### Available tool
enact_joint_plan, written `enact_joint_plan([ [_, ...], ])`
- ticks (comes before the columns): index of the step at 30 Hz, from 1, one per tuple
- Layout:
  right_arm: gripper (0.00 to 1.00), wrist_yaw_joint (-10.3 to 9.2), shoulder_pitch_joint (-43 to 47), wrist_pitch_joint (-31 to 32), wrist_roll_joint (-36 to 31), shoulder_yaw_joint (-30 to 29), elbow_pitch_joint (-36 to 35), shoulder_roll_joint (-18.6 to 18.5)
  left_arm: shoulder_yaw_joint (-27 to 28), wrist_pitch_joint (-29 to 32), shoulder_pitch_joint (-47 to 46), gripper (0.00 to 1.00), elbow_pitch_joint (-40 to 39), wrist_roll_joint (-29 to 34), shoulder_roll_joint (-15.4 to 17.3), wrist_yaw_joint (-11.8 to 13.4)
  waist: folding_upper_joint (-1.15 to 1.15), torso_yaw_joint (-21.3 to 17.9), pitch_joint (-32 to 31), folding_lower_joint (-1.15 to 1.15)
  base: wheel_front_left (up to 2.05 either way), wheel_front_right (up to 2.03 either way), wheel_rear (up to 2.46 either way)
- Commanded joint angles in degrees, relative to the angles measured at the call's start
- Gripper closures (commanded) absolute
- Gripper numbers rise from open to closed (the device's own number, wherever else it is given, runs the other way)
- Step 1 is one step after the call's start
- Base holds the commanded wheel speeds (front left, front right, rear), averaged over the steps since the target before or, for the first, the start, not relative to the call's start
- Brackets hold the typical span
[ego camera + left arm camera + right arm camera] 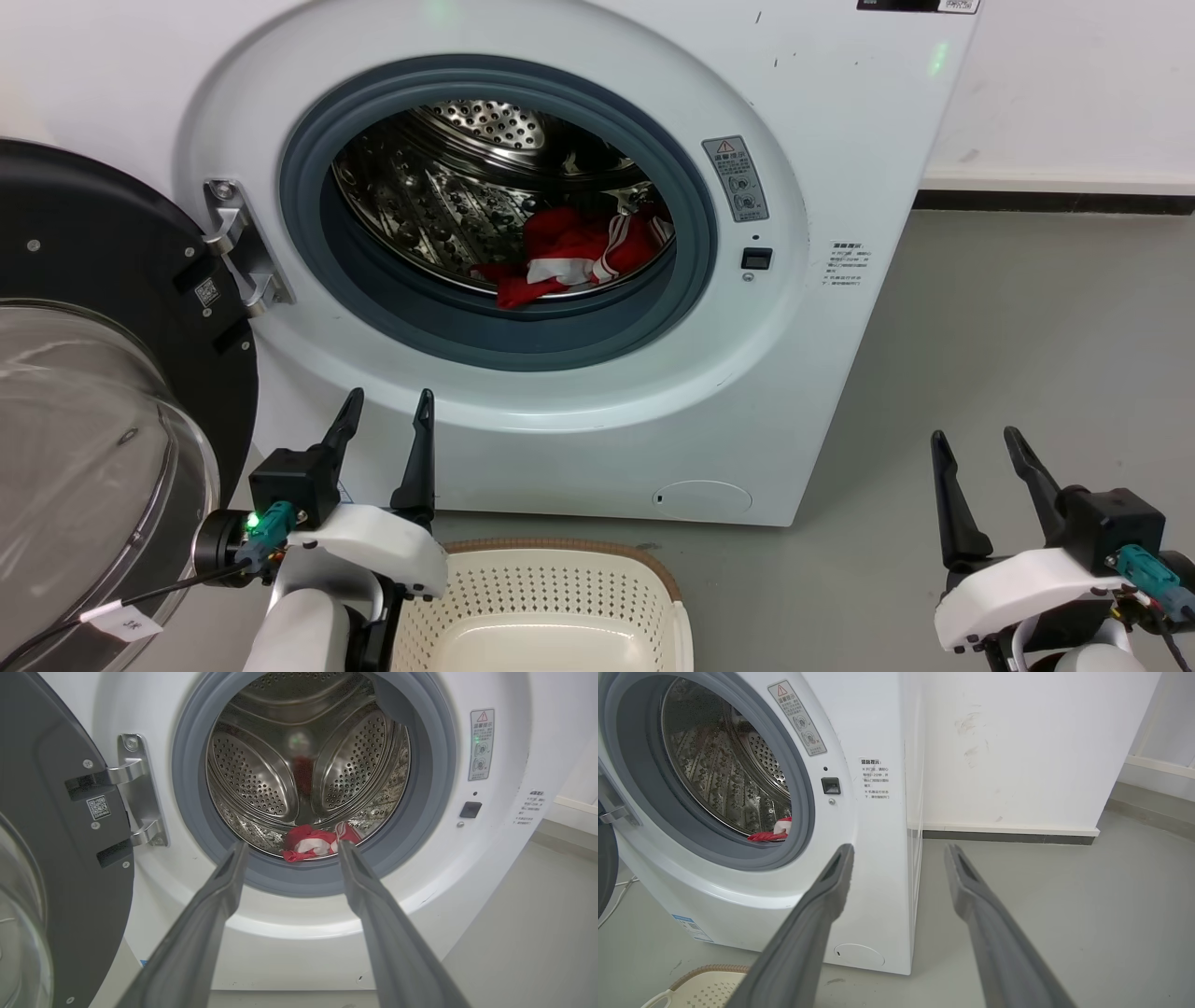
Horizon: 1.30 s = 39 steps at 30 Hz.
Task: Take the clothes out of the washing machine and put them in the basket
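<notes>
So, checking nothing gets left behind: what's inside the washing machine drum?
One red and white garment lies at the drum's bottom front. Whatever might lie beneath it is hidden.

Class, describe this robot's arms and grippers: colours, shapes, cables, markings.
The left gripper and right gripper: two long tapering dark-grey jaws, black block, white wrist shell, teal connector. The left shows a green light and a black cable with a white tag.

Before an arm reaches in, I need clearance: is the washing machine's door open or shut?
Open. The door is swung aside on its hinge, and the clothes lie exposed in the drum.
</notes>
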Motion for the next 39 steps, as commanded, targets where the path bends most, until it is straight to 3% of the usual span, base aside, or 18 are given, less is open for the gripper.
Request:
enact_joint_plan([
  [1,0.00,-0.02,0.2,-0.5,-1.4,0.1,0.0,0.0,0.0,-0.5,-1.0,0.00,0.1,1.3,0.1,0.3,0.00,0.0,0.0,0.00,0.00,0.00,0.00],
  [19,0.00,-0.02,0.0,-1.5,-6.9,0.3,1.2,0.1,0.4,-2.3,-1.7,0.00,2.2,6.2,-0.4,-0.1,0.00,0.2,0.1,0.00,0.00,0.00,0.00],
  [39,0.00,-0.02,-0.9,-1.1,-6.2,0.1,1.6,0.1,1.0,-2.3,-3.1,0.00,3.2,5.4,-0.8,-0.5,0.00,0.4,1.0,0.00,0.00,0.00,0.00],
])
